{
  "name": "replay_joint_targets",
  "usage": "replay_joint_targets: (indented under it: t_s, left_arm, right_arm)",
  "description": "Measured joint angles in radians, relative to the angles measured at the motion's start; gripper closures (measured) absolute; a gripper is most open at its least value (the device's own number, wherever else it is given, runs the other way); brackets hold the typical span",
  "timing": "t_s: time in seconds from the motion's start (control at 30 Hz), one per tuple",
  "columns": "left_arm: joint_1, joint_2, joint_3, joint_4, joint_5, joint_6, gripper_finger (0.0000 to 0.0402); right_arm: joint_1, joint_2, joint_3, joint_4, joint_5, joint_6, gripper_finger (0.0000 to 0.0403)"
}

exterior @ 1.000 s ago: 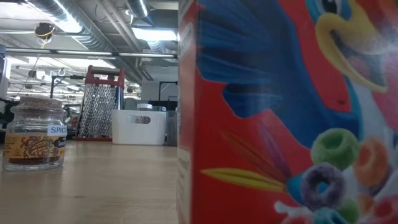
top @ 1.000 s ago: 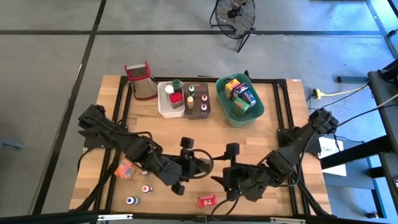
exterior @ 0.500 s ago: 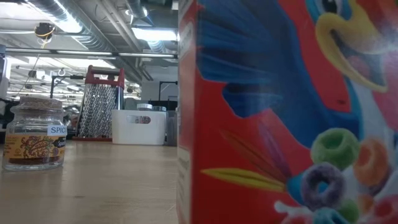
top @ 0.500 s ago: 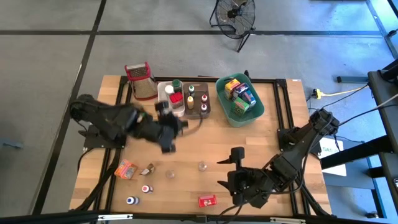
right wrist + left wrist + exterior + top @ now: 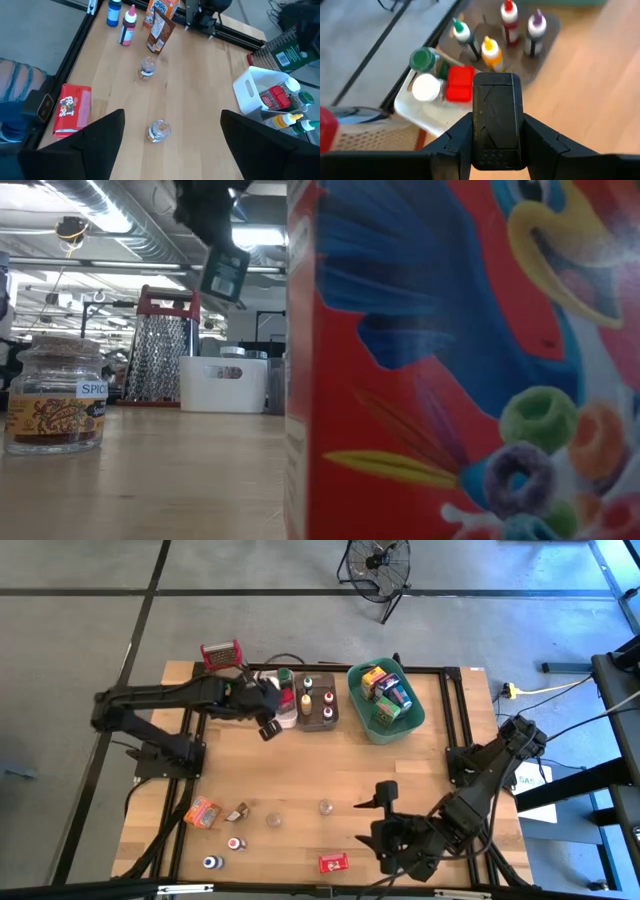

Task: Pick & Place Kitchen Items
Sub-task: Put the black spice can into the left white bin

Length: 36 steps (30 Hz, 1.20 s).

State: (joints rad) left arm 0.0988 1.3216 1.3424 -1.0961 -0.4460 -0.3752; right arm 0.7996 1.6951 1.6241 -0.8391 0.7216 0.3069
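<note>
Dark green with a black lid, a little spice tin is pinched between the two fingers of the left gripper. The tin's long side runs straight out from the gripper, pointing toward the bins. It hangs in the air above the front edge of the white bin, not touching it. In the low view the tin is tilted, with one corner down.

Inside the white bin are a red box, a white cap and a green cap. Next to it, the brown bin holds small squeeze bottles standing up.

Over at the near side of the table, the right gripper has its fingers spread wide with nothing in them. A small clear jar stands on the wood to the left of its fingers and does not touch them. A red cereal box stands upright nearby.
</note>
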Motion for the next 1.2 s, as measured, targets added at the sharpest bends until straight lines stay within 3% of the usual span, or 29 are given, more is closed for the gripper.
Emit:
replay_joint_targets:
  t_s: [0.23,0.37,0.53,0.83,1.2]
  left_arm:
    - [0.102,-0.147,-0.267,0.245,-0.023,-0.119,0.0273]
    - [0.159,-0.182,-0.406,0.333,-0.087,-0.213,0.0273]
    - [0.210,-0.197,-0.515,0.474,-0.077,-0.252,0.0273]
    - [0.251,-0.187,-0.598,0.618,-0.091,-0.323,0.0273]
    - [0.276,-0.184,-0.600,0.634,-0.136,-0.294,0.0273]
  right_arm:
    - [0.002,0.000,0.000,0.000,0.000,0.011,0.0070]
    - [-0.001,0.000,0.000,0.002,0.000,0.011,0.0070]
    - [-0.002,0.000,-0.001,0.008,0.001,0.011,0.0070]
    - [0.000,0.000,-0.001,0.004,0.000,0.011,0.0070]
    - [0.000,0.000,-0.001,-0.003,0.001,0.019,0.0070]
